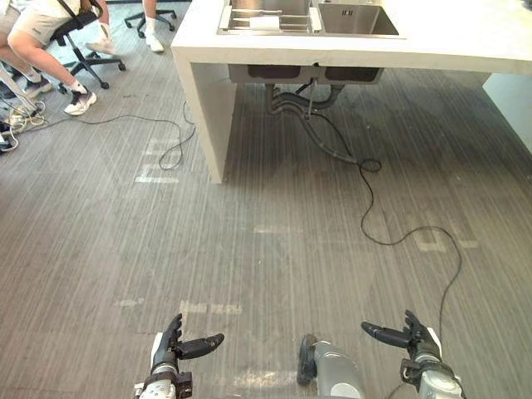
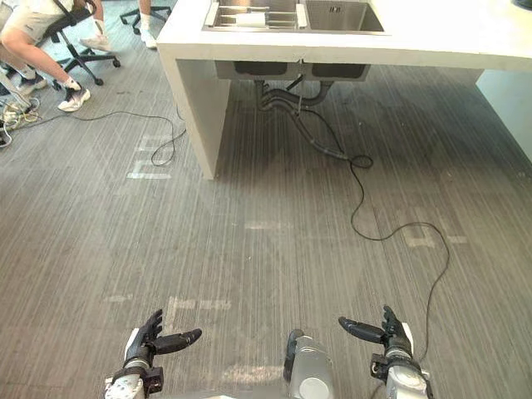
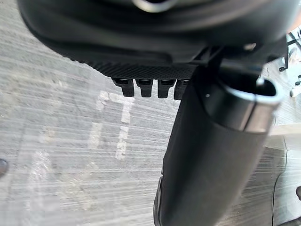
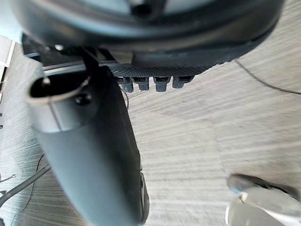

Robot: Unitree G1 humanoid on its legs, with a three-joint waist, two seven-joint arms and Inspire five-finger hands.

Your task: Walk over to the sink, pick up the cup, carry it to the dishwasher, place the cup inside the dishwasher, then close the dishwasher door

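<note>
Approach phase, judged from the layout: the first step, the walk to the sink, is in hand, and nothing has yet been picked up. The left robot hand (image 1: 176, 343) is seen at the lower left of the frame and the right robot hand (image 1: 413, 338) at the lower right, both low over the grey striped floor (image 1: 274, 249). Each is released, with fingers relaxed and thumb pointed inward, and nothing is grasped; in the wrist views bare floor is seen past the fingers. The sink (image 1: 314, 18), a steel double basin, is set into the pale table (image 1: 465, 37) along the top edge of the frame, well apart from both hands. The cup (image 1: 266, 22) is taken to be the small white object lying on a wire rack (image 1: 241, 25) in the left basin, at the top centre. It appears roughly cylindrical and seems to lie on its side, but handle, rim and contents are too small to be told. The next move is judged to call for a walk forward across the floor to the table edge, with the drain hoses (image 1: 303, 104) under the basins and the seated persons (image 1: 37, 29) at the upper left kept clear, before a hand is raised over the left basin.
</note>
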